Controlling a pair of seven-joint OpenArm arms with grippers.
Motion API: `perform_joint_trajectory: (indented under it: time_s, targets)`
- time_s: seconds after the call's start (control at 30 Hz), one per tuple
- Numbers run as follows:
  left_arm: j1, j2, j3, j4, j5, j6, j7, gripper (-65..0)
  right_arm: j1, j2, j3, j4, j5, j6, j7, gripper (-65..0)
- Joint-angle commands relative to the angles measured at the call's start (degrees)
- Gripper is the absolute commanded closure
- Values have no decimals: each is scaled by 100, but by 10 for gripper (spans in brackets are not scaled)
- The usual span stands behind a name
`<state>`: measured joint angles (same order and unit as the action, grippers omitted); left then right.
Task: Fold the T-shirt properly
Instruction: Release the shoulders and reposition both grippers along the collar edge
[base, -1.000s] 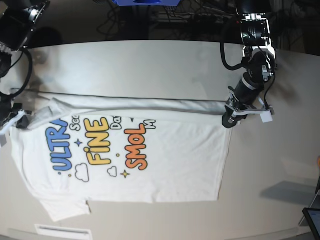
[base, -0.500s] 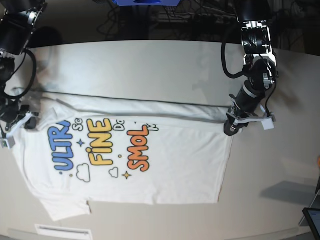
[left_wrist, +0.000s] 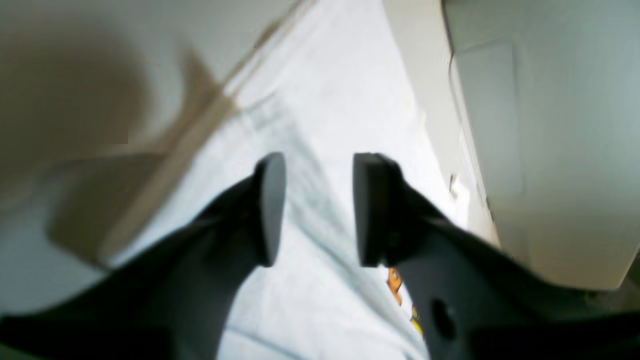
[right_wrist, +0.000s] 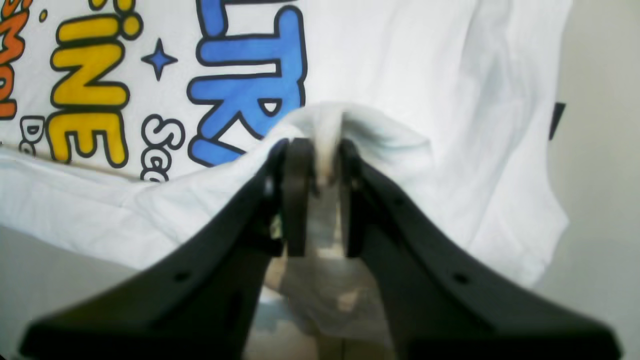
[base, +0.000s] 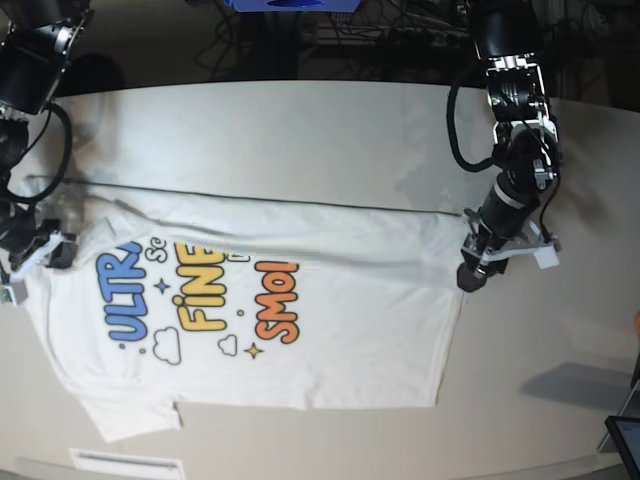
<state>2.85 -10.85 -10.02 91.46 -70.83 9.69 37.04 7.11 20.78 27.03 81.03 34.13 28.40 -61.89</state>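
Right wrist view: the right claw (right_wrist: 316, 165) pinches a raised ridge of the T-shirt (right_wrist: 400, 60) near its collar end, just beside the blue "ULTRA" lettering.

Left wrist view shows the left claw (left_wrist: 312, 207) released, pads apart over white cloth at the hem end with nothing between them. In the base view the T-shirt lies flat on the worktop (base: 300, 120), its long axis running between the two claws, a folded-over strip along the far edge covering the tops of the letters. The printed body lies toward the near side from both claws; each arm is nearest its own end.
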Motion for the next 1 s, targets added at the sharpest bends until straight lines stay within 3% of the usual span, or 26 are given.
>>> perform_joint_trajectory:
  time_s: [0.0, 0.17, 0.33, 0.47, 0.53, 0.63, 0.7, 0.83, 0.9, 0.97]
  targets:
    - [-87, -53, -92, 98, -86, -68, -60, -299, 111, 98, 45, 86, 73, -5, 294, -180]
    - [-378, -185, -259, -43, -78, -86, -51, -341, 75, 107, 36, 86, 73, 56, 1015, -383]
    - [-474, -387, 13, 54, -78, -86, -51, -334, -83, 204, 36, 130, 73, 531, 1534, -341]
    - [-158, -537, 286, 414, 256, -86, -42, -322, -628, 344, 36, 543, 73, 575, 1534, -248]
    - [115, -528, 391, 705, 1153, -86, -51, -227, -1050, 344, 71, 833, 73, 575, 1543, -168]
    - [484, -326, 479, 1179, 2727, -95, -68, 0, -1507, 301, 45, 1281, 73, 575, 1551, -3]
    - [660, -62, 514, 1381, 3878, -95, -68, 0, -1797, 177, 36, 1536, 64, 531, 1551, -10]
    - [748, 404, 532, 1373, 5408, -103, -315, 0, -1973, 46, 36, 1668, -85, 531, 1525, -3]
    - [774, 553, 541, 1364, 5795, -209, -710, 0, -1955, -104, 36, 1642, -560, 531, 1543, -3]
    - [792, 588, 541, 1329, 6085, -481, -983, 0, -1911, -253, 36, 1686, -1404, 531, 1560, -3]
